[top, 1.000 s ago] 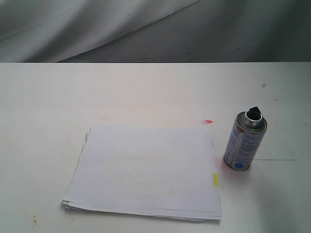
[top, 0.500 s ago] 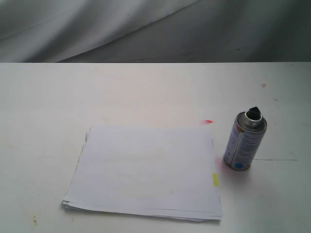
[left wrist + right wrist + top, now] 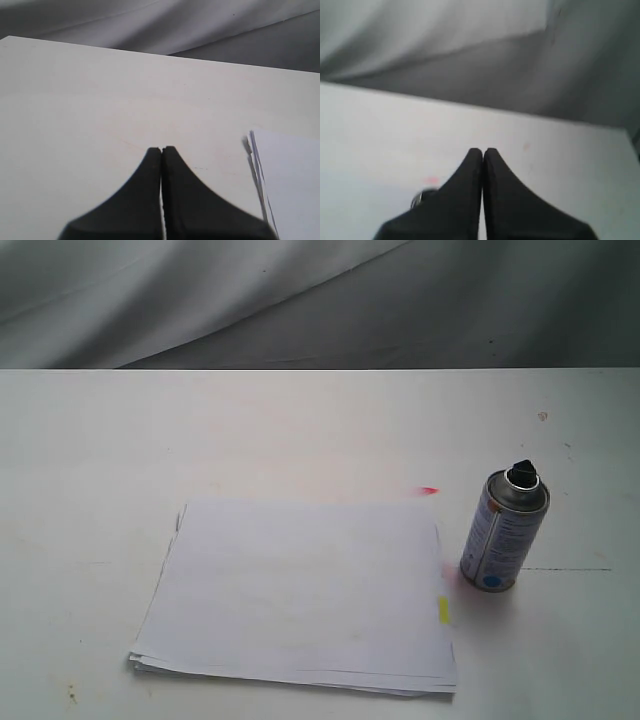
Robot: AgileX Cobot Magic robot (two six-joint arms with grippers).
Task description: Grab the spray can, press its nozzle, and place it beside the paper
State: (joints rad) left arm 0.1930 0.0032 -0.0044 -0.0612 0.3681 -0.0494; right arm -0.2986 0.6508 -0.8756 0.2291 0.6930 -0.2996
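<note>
The left gripper and right gripper are seen clenched on nothing above the table. The spray can is stood upright just beside the paper, not touching; its label print cannot be read.

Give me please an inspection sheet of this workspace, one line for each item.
Surface: white table, with a small red mark and a faint pink stain by the can's base.
Job's things: spray can upright, black nozzle on top, right of the paper in the exterior view and apart from it; paper flat, yellow tab on the edge nearest the can.
Clutter: nothing seen.
Grippers: left gripper shut, empty; right gripper shut, empty.
Cables: nothing seen.
Surroundings: grey cloth behind the table.
</note>
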